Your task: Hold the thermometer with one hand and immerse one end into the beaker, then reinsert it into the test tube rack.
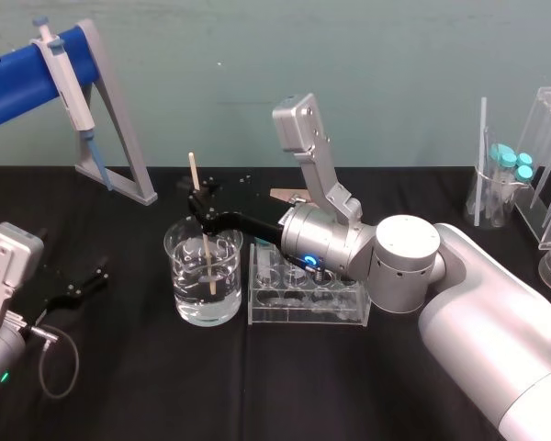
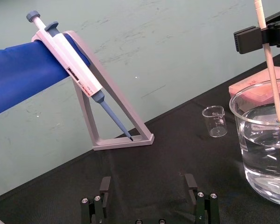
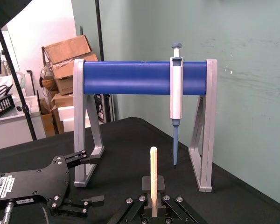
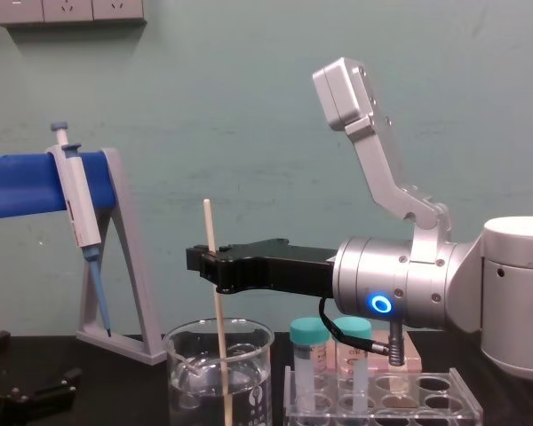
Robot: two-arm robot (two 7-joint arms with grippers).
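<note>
Right pincer [image 1: 200, 206] clamps thermometer [image 1: 207, 262] high, tip dipped in beaker [image 1: 182, 276]; thin, likely brittle: grip gently. Left pincer [image 2: 148, 198] released, lower left.

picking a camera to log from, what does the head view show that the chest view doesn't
Head, not chest: capped tubes in a glass far right. Chest, not head: two teal-capped tubes standing in the test tube rack. Both: the right gripper shut on the thermometer, whose lower end sits in the beaker. The left gripper lies open on the table, left.
</note>
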